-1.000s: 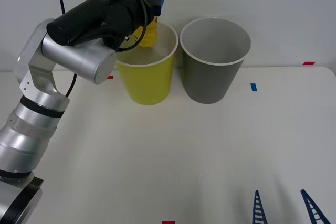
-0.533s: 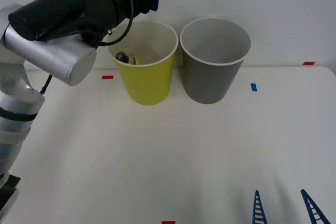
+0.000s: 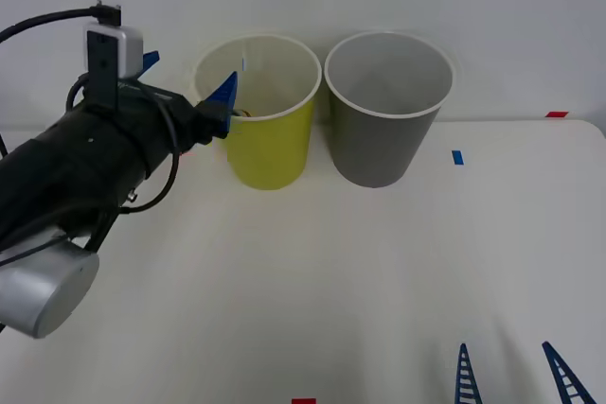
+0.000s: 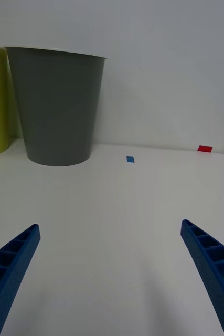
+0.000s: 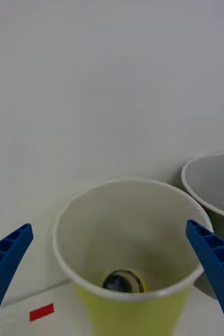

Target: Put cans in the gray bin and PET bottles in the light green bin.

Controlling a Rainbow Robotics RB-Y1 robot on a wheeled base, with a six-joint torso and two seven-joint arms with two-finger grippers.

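Dropped a second ago: bottle (image 5: 123, 281) now at bottom of green bin (image 3: 270, 153). Left pincer (image 3: 187, 92), released and empty, pulled back left of bin. Right pincer (image 3: 516, 376) spread, parked near. Gray bin (image 3: 383, 149) unused.

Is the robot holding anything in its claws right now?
No. The left gripper is open beside the light green bin, where the bottle lies. The right gripper is open over the table.
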